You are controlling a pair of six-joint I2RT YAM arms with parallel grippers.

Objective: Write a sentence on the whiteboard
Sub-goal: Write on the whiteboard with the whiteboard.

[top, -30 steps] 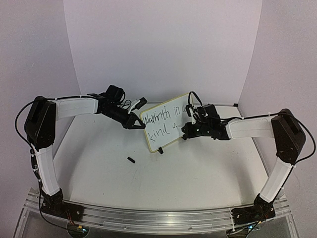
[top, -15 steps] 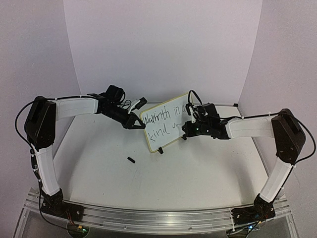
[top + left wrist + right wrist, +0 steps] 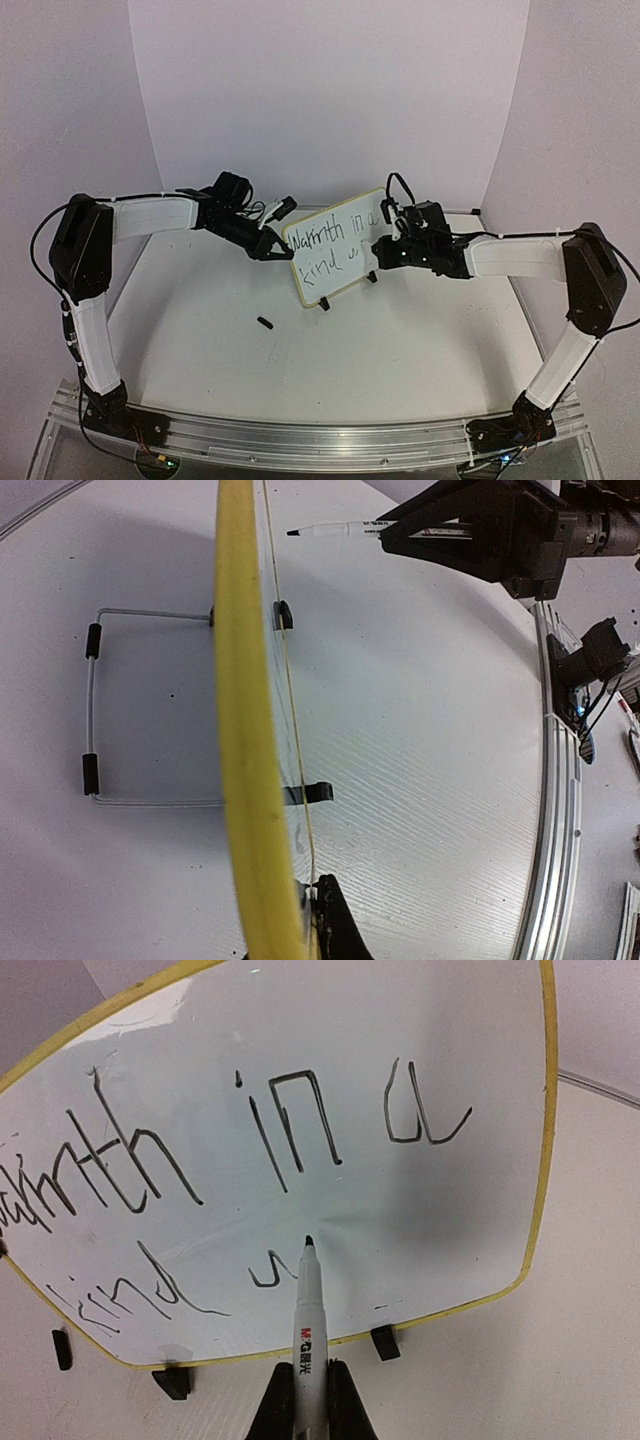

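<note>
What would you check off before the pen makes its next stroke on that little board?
1. The marker is clamped in the right jaws: ok.
2. The whiteboard is held at its edge by the left jaws: ok.
3. Marker tip touching the board: not ok; the left wrist view shows a gap.
4. The sentence is finished: not ok; the second line ends at one stroke after "kind".
5. Blank space right of that stroke: ok.

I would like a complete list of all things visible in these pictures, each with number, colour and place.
whiteboard: 1, white with yellow rim, standing mid-table
sentence: 1, black, two lines on the whiteboard
marker: 1, white with black tip, held before the whiteboard
small piece: 1, black, lying on the table
table: 1, white, under everything
left gripper: 1, black, clamped on the whiteboard's edge
right gripper: 1, black, shut on the marker
</note>
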